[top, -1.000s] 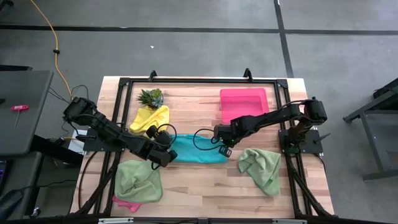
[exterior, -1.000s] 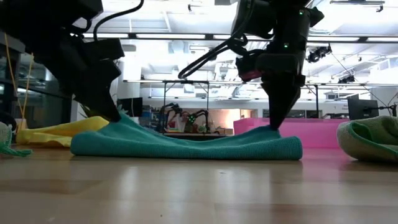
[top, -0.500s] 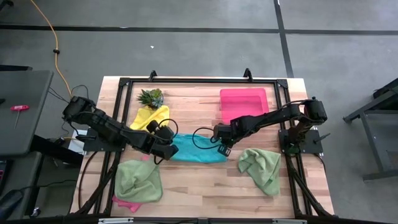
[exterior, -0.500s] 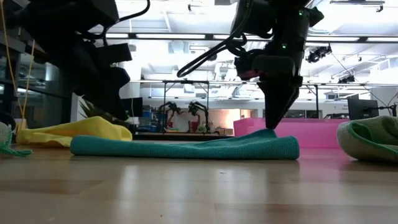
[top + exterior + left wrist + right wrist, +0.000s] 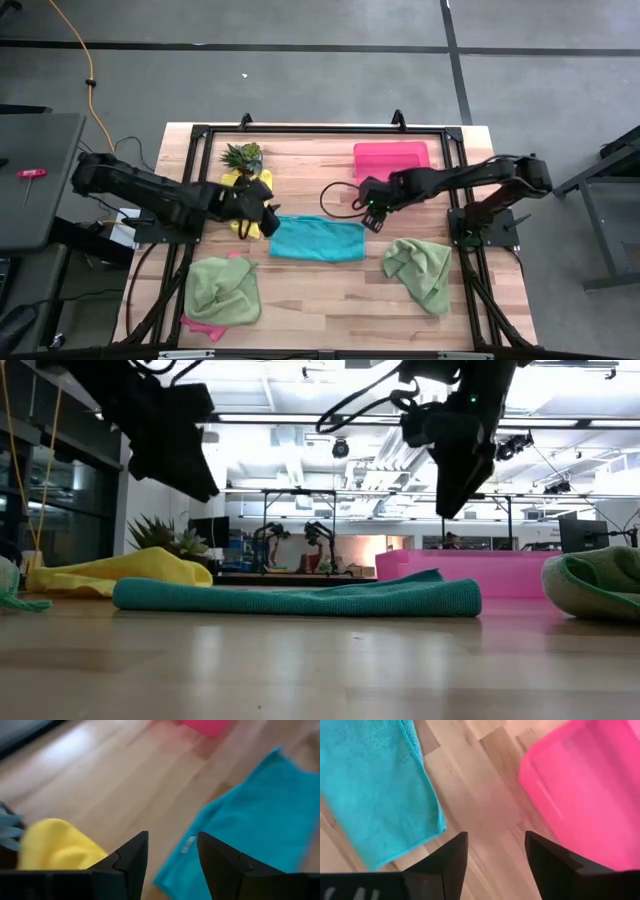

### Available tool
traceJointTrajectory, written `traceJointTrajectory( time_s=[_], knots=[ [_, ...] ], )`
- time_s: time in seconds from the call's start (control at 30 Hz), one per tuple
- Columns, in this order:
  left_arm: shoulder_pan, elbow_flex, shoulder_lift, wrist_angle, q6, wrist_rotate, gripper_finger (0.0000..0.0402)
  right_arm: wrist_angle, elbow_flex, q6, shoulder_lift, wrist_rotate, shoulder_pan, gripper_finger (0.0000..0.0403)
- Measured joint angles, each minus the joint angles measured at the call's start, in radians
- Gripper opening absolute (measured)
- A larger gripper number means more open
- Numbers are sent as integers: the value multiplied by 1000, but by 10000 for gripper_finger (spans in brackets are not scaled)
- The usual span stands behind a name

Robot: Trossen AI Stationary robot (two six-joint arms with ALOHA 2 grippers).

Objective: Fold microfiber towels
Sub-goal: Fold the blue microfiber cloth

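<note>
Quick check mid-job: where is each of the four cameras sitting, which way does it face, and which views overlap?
High: overhead, straight down on the table; both arms, left gripper, right gripper.
Low: table height, level into the room; teal towel, both arms hang above it.
Left wrist: past its open jaws at yellow towel and teal towel.
Right wrist: past its open jaws at teal towel and pink tray.
Shared: the teal towel shows in all four.

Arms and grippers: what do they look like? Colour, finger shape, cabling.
Both arms are black and jointed. The left gripper and right gripper each end in two flat, matte black fingers that taper to angled tips. A black cable loops loosely beside the right arm's wrist. No markings are readable.
</note>
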Motion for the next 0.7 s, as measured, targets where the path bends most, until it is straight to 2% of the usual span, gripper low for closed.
traceJointTrajectory(
  time_s=[0.13, 0.33, 0.47, 0.53, 0.7],
  knots=[
    [35, 0, -30, 16, -17, 115, 160, 113, -115, 24, -60, -104, -14, 191],
    [24, 0, -12, 76, -157, 157, 159, 399, -366, 233, -175, -257, -10, 191],
    [1, -1, 43, 98, -236, 182, 159, 556, -451, 341, -227, -263, 8, 191],
    [-6, -1, 79, 89, -289, 212, 159, 584, -463, 358, -233, -258, 14, 191],
    [-44, -2, 160, 47, -505, 212, 159, 593, -465, 350, -231, -256, 16, 191]
  ],
)
